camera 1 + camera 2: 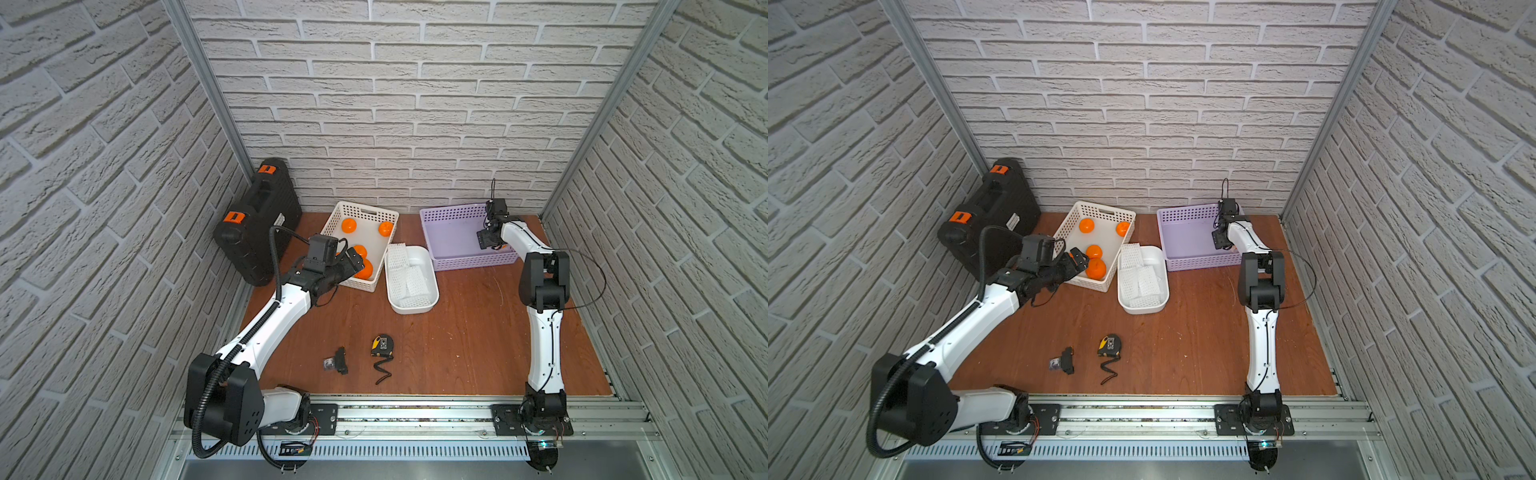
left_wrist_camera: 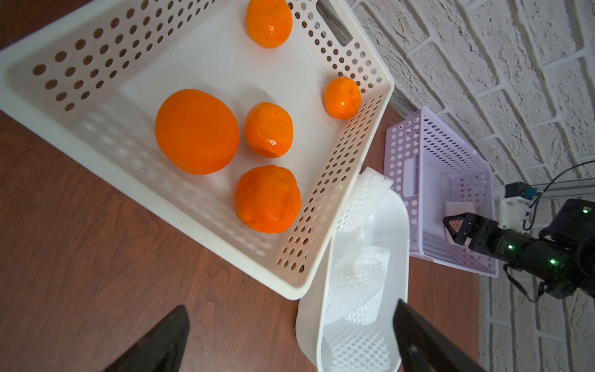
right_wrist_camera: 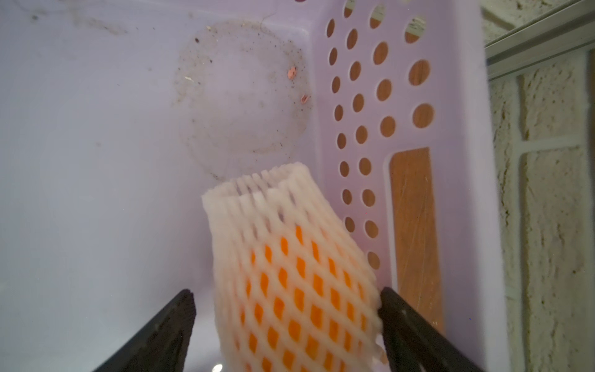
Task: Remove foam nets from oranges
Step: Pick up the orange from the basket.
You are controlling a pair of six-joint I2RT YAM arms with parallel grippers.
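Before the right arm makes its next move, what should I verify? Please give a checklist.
1. Right claw inside the purple perforated plastic basket, straddling the white foam mesh net around a round orange fruit: ok.
2. Right claw shut on that net: not ok, a gap shows on one side.
3. Left claw open and empty: ok.
4. Five bare oranges in the white perforated plastic basket: ok.
5. Removed nets in the white oval plastic tub: ok.
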